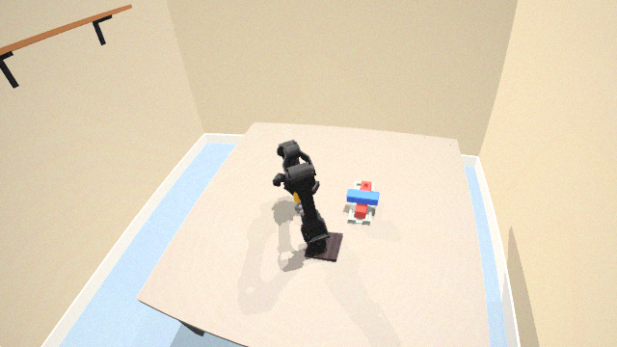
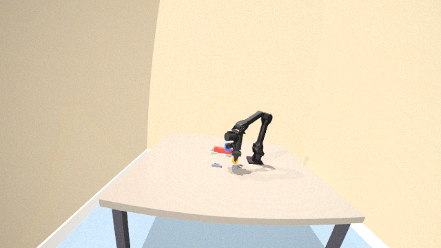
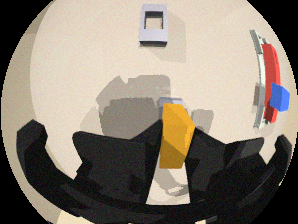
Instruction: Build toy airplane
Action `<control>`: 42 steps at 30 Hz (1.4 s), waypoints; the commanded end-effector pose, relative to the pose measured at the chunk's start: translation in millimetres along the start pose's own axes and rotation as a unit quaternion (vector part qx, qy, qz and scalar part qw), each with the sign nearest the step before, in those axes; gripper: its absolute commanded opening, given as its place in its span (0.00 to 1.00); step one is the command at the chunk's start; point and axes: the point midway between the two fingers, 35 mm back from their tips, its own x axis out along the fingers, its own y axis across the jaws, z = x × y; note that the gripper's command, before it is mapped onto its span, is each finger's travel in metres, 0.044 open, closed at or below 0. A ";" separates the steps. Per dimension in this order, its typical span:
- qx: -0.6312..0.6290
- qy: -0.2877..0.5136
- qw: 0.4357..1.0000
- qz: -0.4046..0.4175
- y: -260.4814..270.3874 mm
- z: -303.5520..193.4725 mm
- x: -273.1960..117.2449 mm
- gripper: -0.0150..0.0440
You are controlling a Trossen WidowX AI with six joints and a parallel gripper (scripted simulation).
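one lift short of carrying, held the orange tail fin clenched in the claw, seemingly just above its grey holder, with the red fuselage well apart to the right, long axis running away from the arm's base.
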 end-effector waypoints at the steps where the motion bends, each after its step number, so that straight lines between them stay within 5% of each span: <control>1: -0.002 -0.004 1.000 0.005 2.4 2.0 -14.6 0.25; 28: -0.002 -0.004 1.000 0.005 -3.1 -4.6 -100.3 0.25; 42: 0.000 -0.008 1.000 0.003 -14.5 15.0 -101.2 0.25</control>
